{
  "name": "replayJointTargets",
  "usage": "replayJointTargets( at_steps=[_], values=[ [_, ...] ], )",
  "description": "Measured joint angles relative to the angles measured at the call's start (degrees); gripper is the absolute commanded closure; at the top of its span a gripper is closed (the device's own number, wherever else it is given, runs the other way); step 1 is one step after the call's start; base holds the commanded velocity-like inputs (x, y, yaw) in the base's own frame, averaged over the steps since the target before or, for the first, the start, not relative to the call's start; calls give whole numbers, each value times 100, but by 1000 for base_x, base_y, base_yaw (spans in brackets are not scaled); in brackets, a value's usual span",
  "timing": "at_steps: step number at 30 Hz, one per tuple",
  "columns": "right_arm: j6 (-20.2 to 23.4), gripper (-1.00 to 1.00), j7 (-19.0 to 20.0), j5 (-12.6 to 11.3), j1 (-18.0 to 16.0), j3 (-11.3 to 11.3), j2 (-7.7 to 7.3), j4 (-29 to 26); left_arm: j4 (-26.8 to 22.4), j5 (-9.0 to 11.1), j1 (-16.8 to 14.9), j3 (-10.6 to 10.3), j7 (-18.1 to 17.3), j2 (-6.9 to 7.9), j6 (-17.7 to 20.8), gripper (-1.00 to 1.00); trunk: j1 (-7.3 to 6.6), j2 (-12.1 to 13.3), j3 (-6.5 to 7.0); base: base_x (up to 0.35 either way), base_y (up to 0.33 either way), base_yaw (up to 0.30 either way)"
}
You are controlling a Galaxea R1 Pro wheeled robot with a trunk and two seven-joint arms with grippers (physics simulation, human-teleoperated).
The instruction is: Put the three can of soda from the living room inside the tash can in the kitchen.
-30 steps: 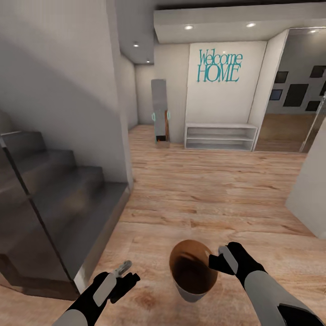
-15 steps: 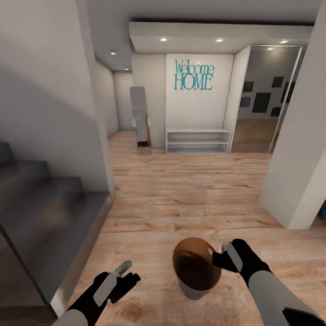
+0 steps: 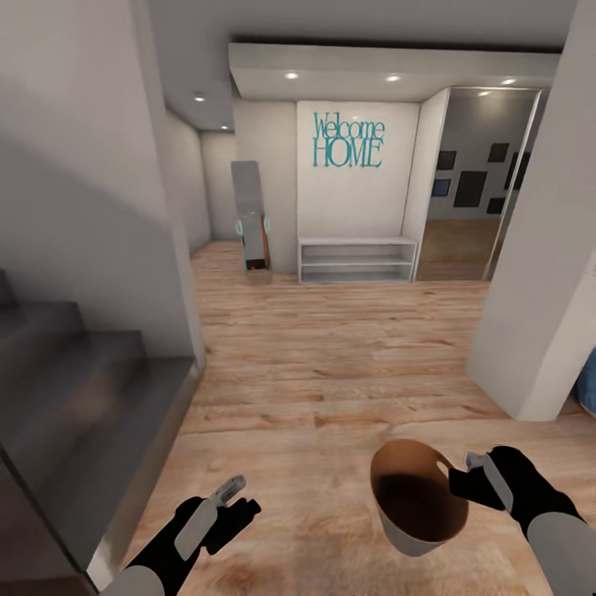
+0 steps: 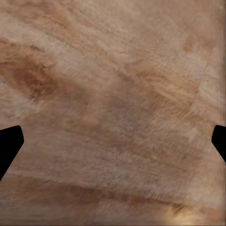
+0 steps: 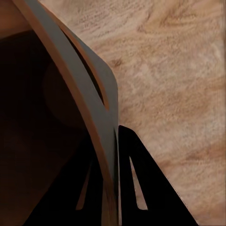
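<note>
So the robot was rolling through a hallway with a wood floor [image 3: 331,364], grey stairs [image 3: 74,389] off to its left and a white wall with teal "Welcome HOME" lettering [image 3: 348,141] straight ahead over a low white shelf [image 3: 358,260]. Compared with a second before, the whole view had swung: the stairs slid out toward the edge and a white pillar [image 3: 538,273] came further in on the right, so that was the camera and base turning, not the room moving. What really shifted against the robot was the tash can [image 3: 418,497], which went from roughly centre between the arms out toward the right. The right claw [image 3: 473,478] was clamped on its rim, one finger inside and one outside, which the right wrist view showed clearly [image 5: 113,155]. No soda cans were visible in the dark interior. The left claw [image 3: 228,495] was empty, fingers spread wide over bare floor. My guess: it was hauling the bin around mid-trip, with cans not yet in.
</note>
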Motion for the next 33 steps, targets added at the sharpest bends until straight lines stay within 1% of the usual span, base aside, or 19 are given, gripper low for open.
replayJointTargets(
  at_steps=[1, 2, 4, 5, 6, 8, 9, 10, 12, 14, 18, 19, 21, 23, 25, 28, 33],
  values=[
    [4, 100, 7, -78, 1, 6, -22, 0, -1, 0, 0, 0, -1, 2, 0, -100, 0, 2, -2, 0, 0, -253],
    [3, 100, 10, -54, 4, 28, -32, 1, -2, 1, 0, 0, -5, 3, 0, -100, 0, 2, -5, 0, 0, -262],
    [5, 100, 6, 97, 4, 125, -43, 4, -3, 1, 0, 0, -8, 7, 1, -100, 0, 2, -10, 0, 0, -272],
    [5, 100, 5, 130, 4, 176, -46, 5, -3, 5, 0, 0, -12, 12, 1, -100, 0, 2, -12, 0, 0, -278],
    [6, 100, 7, 114, 4, 186, -47, 4, -3, 5, 0, 0, -12, 14, 1, -100, 0, 2, -13, 0, 0, -280],
    [10, 100, 27, 5, 3, 209, -50, -1, -3, 0, 2, 1, -17, 21, 0, -100, 0, 2, -14, 0, 0, -282],
    [11, 100, 62, -5, 2, 216, -53, -18, -3, -3, 6, 0, -18, 26, 0, -100, 0, 2, -14, 0, 0, -284],
    [8, 100, 148, 50, 7, 228, -56, -69, -3, -6, 47, 0, -19, 37, -4, -100, 0, 2, -14, 0, 0, -284],
    [12, 100, 206, -3, 10, 229, -58, -99, -3, -2, 105, 0, -20, 38, -57, -100, 0, 2, -14, 0, 0, -284],
    [11, 100, 224, -5, 8, 229, -62, -111, -3, 0, 127, 0, -20, 39, -85, -100, 0, 2, -14, -30, -38, -284],
    [16, 100, 250, 11, 10, 226, -68, -238, -3, -33, 147, -6, -12, 21, -111, -100, 0, 2, -14, -144, -208, -285],
    [17, 100, 256, -3, 10, 222, -85, -271, -3, -157, 149, -4, -6, 9, -113, -100, 0, 2, -14, -165, -244, -286],
    [59, 100, 257, 12, 11, 228, -126, -278, -3, -222, 149, -2, -5, 2, -113, -100, 0, 2, -14, -167, -253, -286],
    [174, 100, 254, 100, 12, 230, -149, -307, -4, -254, 150, -1, -4, -1, -113, -100, 0, 2, -15, -168, -261, -286],
    [275, 100, 254, 94, 13, 225, -165, -407, -3, -271, 150, 0, -3, -3, -114, -100, 0, 2, -14, -169, -268, -286],
    [338, 100, 262, -11, 15, 221, -172, -500, -3, -279, 149, -4, -3, -4, -114, -100, 0, 2, -14, -167, -275, -287],
    [386, 100, 257, 82, 78, 223, -180, -576, -3, -286, 150, -7, -3, -8, -114, -100, 0, 2, -15, -160, -290, -287]
  ],
)
